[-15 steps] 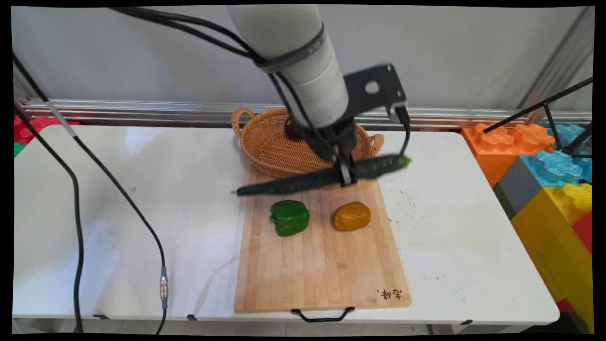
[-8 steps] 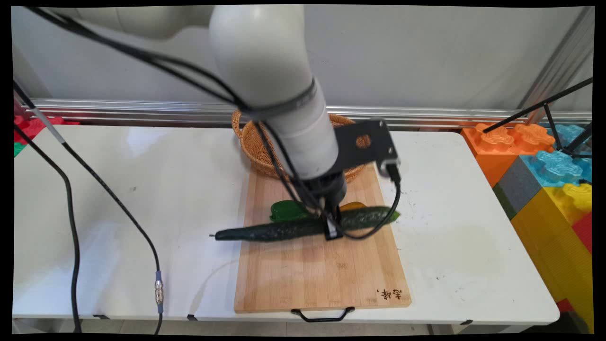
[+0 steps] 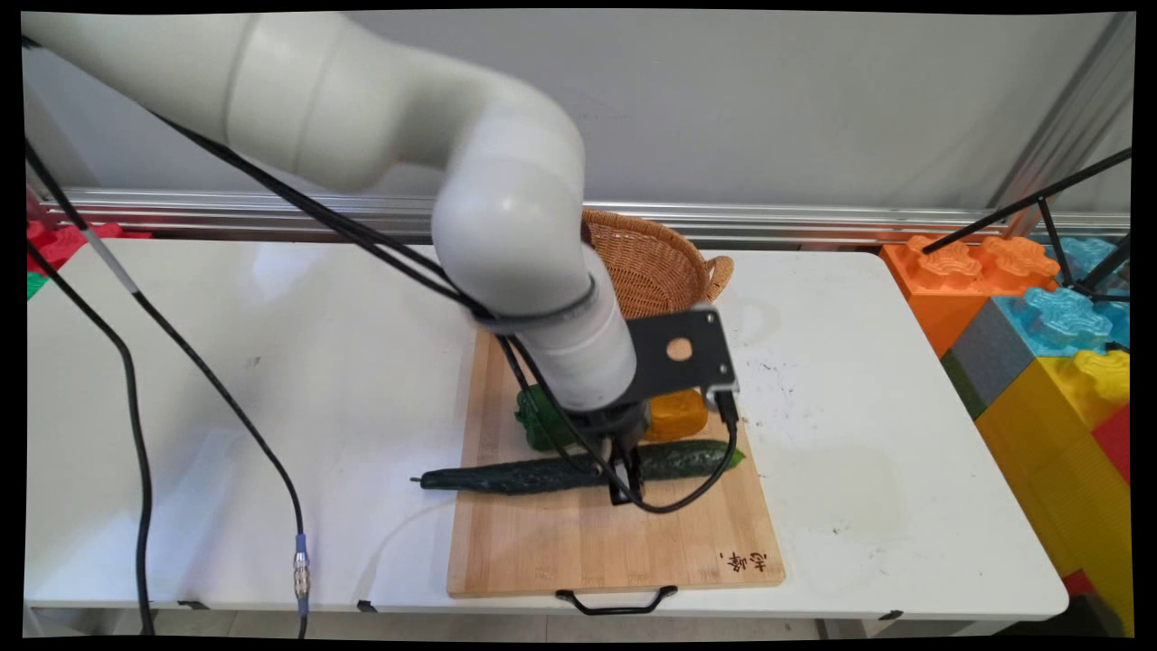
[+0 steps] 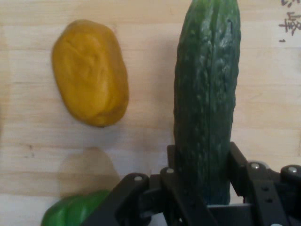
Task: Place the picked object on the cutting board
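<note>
Cucumber (image 3: 578,468) is what I have clamped in the gripper (image 3: 625,479), fingers closed on its sides near the thicker end, as the hand view shows (image 4: 206,113). It lies low across the cutting board (image 3: 615,542), its thin end hanging out past the board's left edge over the table (image 3: 271,362). I judge it to be at or just above the wood, not yet let go. Just behind it I see the orange vegetable (image 3: 676,414) and the green pepper (image 3: 535,425). The basket (image 3: 655,267) stands at the board's far end.
</note>
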{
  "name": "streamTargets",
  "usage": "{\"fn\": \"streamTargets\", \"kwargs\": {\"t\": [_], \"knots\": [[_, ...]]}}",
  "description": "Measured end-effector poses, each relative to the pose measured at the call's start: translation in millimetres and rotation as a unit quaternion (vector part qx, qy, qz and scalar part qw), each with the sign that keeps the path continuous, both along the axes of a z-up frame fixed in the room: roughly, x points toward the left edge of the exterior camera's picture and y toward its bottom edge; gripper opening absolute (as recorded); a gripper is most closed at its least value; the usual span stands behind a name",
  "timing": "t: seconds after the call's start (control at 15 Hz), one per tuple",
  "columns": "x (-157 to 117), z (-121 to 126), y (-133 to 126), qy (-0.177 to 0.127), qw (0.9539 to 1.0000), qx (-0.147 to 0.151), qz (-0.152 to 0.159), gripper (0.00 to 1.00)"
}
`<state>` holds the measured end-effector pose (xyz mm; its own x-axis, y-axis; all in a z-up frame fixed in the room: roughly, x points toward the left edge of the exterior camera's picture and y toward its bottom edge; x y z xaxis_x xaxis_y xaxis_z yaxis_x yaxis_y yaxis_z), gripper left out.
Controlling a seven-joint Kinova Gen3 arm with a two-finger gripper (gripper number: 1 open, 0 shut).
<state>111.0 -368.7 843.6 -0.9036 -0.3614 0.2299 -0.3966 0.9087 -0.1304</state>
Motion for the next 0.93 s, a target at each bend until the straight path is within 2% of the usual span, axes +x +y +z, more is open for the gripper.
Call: {"fn": "streamTargets", "kwargs": {"t": [0.33,0.6,0.67,0.93], "knots": [[-5.4,-29.2,0.5,0.001,1.0000,0.005,-0.008,0.00],[-9.7,-40.3,0.2,0.005,0.9999,0.006,-0.014,0.00],[-10.8,-41.8,0.1,0.007,0.9998,0.007,-0.016,1.00],[-12.7,-41.8,-0.6,0.013,0.9997,0.011,-0.017,1.00]]}}
